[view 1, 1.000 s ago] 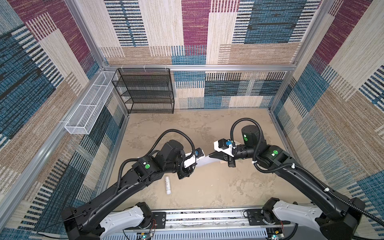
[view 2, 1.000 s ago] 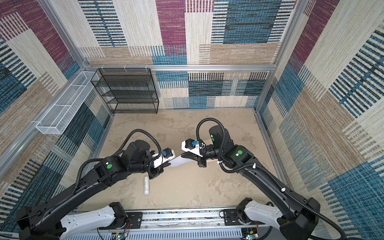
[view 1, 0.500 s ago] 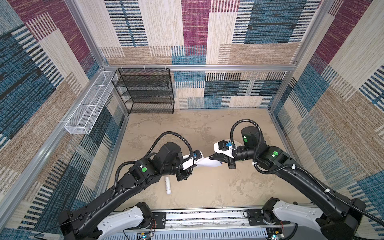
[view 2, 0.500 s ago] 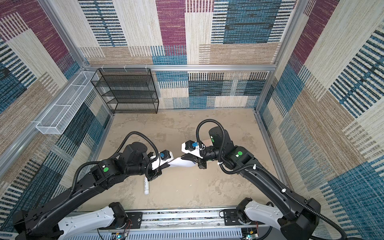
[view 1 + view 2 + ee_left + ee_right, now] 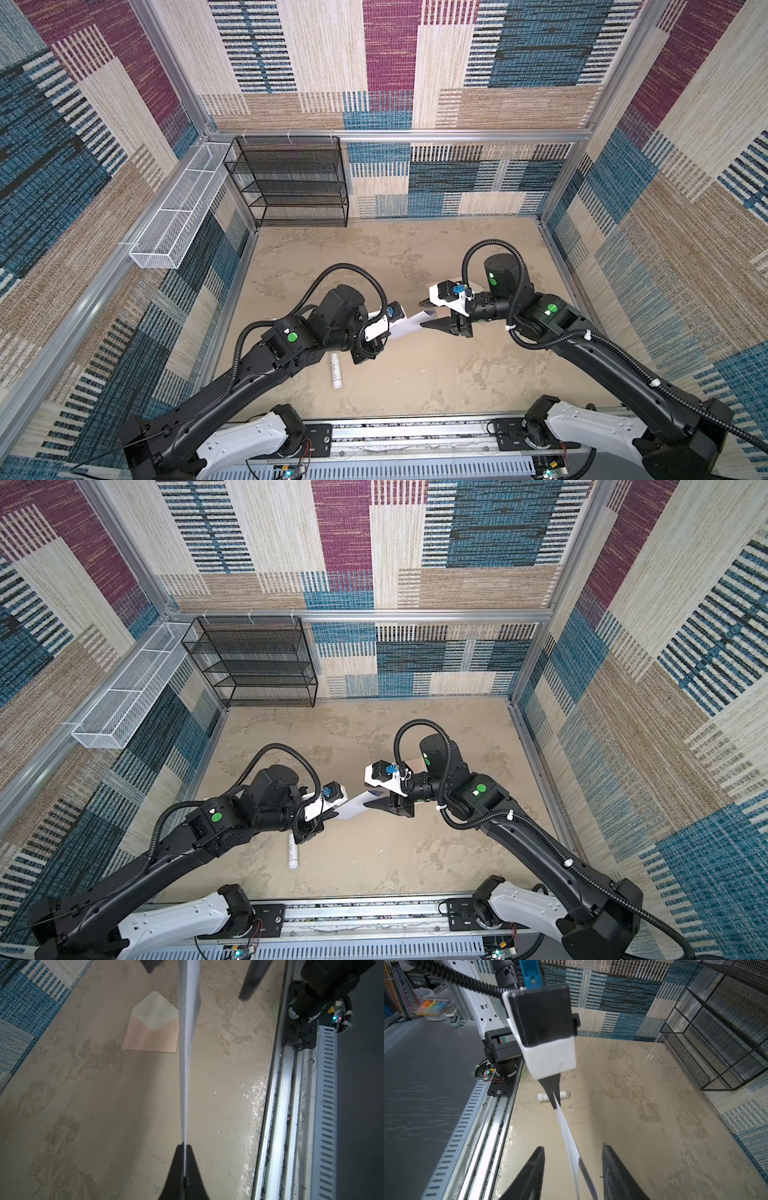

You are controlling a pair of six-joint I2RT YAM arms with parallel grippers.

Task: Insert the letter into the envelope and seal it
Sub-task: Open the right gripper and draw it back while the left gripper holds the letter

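Top views: the letter (image 5: 409, 330) hangs in mid-air over the middle of the tabletop (image 5: 415, 374), between the left claw (image 5: 382, 332) and the right claw (image 5: 430, 316). The envelope seems mostly hidden under the right arm here.

Left wrist: the left claw (image 5: 184, 1148) is clenched on the letter's edge, and the sheet is seen edge-on. The envelope (image 5: 151, 1036) lies flat on the tabletop with its flap open and its cream inside up, not yet filled.

Right wrist: the right claw (image 5: 572, 1155) is released, jaws apart on either side of the sheet and neither touching it. A second ago it pinched the sheet. The left arm alone now carries the letter. Insertion is pending, and the right claw is free, likely to steady the envelope.
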